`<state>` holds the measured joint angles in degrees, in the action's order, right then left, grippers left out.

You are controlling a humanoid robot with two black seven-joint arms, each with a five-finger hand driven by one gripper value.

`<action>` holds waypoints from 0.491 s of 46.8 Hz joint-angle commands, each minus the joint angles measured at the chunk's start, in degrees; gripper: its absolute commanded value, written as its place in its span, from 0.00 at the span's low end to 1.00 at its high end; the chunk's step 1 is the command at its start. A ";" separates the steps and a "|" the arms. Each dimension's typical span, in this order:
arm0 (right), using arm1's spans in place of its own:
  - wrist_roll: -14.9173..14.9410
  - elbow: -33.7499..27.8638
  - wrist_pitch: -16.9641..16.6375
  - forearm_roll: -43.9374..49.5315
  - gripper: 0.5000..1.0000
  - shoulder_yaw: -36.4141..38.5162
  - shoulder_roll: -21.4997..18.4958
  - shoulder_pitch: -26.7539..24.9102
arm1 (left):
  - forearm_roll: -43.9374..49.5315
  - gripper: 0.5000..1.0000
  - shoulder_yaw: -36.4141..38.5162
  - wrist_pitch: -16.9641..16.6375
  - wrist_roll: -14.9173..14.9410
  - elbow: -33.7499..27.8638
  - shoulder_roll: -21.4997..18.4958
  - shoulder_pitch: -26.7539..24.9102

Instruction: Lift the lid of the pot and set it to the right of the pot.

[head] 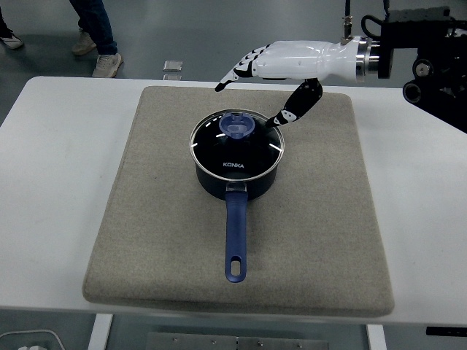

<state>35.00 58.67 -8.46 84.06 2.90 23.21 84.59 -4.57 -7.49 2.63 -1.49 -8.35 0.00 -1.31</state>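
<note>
Looking from the head view, I see my right hand [281,64] with fingers [233,73] spread, holding nothing. Just below and nearer than the fingertips, the round glass lid [236,145] sits on the dark blue long-handled pot [235,186], on the beige fabric mat [146,219] on the white tabletop [51,168].

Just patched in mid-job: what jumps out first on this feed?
A dark blue pot sits mid-mat, glass lid still on, long handle pointing at the near edge. The white right hand hovers open above and behind the lid, touching nothing. Everything rests on a grey mat covering the middle of the table.
</note>
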 commanded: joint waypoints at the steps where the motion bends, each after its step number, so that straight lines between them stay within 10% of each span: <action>1: 0.00 -0.31 1.69 2.15 0.78 -0.52 -0.01 -0.12 | 0.00 1.00 -0.07 0.01 0.00 0.00 0.00 -0.01; 23: 0.00 -0.39 7.66 2.95 0.78 -4.92 -1.85 -0.65 | 0.00 1.00 0.02 0.01 0.00 0.00 0.00 -0.01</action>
<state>35.00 58.29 -2.29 86.88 -1.15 21.54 84.07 -4.57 -7.50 2.64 -1.49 -8.35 0.00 -1.32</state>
